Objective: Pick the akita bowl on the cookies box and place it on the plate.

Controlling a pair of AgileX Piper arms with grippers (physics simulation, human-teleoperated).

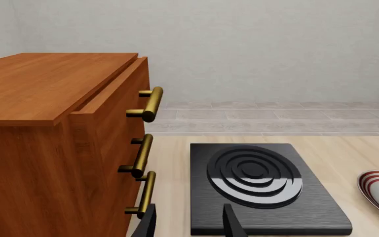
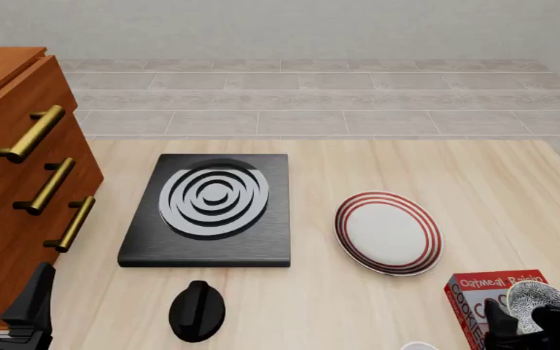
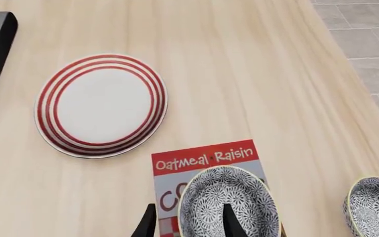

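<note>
The akita bowl (image 3: pixel 232 195), white with a fine dark net pattern, sits on the red cookies box (image 3: pixel 206 159) near the table's front right; both also show in the front view, the bowl (image 2: pixel 545 297) on the box (image 2: pixel 477 290). My right gripper (image 3: pixel 189 224) is open, and its fingers straddle the bowl's rim, one inside and one outside. The red-ringed white plate (image 3: pixel 100 105) lies bare on the table beyond the box, toward the left (image 2: pixel 387 233). My left gripper (image 1: pixel 189 224) hangs open and holds nothing at the front left (image 2: pixel 8 306).
A black square stove burner (image 2: pixel 212 208) lies left of the plate, with a black knob (image 2: pixel 197 310) in front of it. A wooden drawer cabinet (image 2: pixel 12 182) with brass handles fills the left side. A second patterned bowl (image 3: pixel 374 205) rests on the table beside the box.
</note>
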